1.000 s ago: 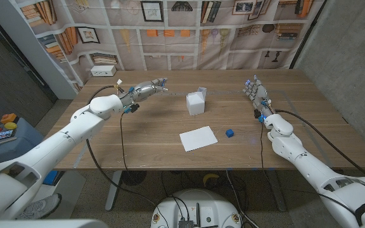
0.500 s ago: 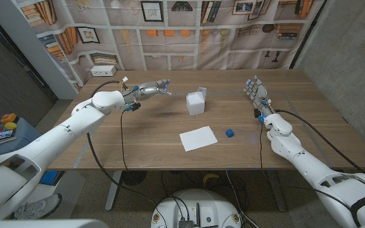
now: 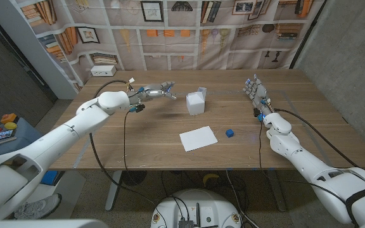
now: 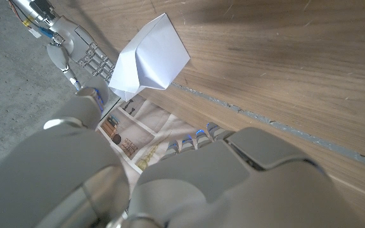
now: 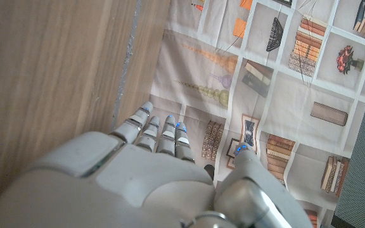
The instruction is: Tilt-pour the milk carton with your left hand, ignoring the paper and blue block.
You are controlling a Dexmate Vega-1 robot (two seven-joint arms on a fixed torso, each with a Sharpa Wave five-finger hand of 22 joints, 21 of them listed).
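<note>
- Head view: I'm holding my left hand (image 3: 159,90) empty, fingers spread, near the milk carton (image 3: 196,102), which is standing upright mid-counter (image 3: 138,136). My right hand (image 3: 256,95) is waiting open, well apart.
- Left wrist view: the carton (image 4: 149,58) is sitting beyond my fingers (image 4: 195,140), untouched.
- Right wrist view: my right hand (image 5: 163,171) is showing straight fingers, gripping nothing.

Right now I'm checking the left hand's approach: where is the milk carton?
In the head view the milk carton stands upright near the table's middle, just right of the left hand, beyond the paper.
</note>
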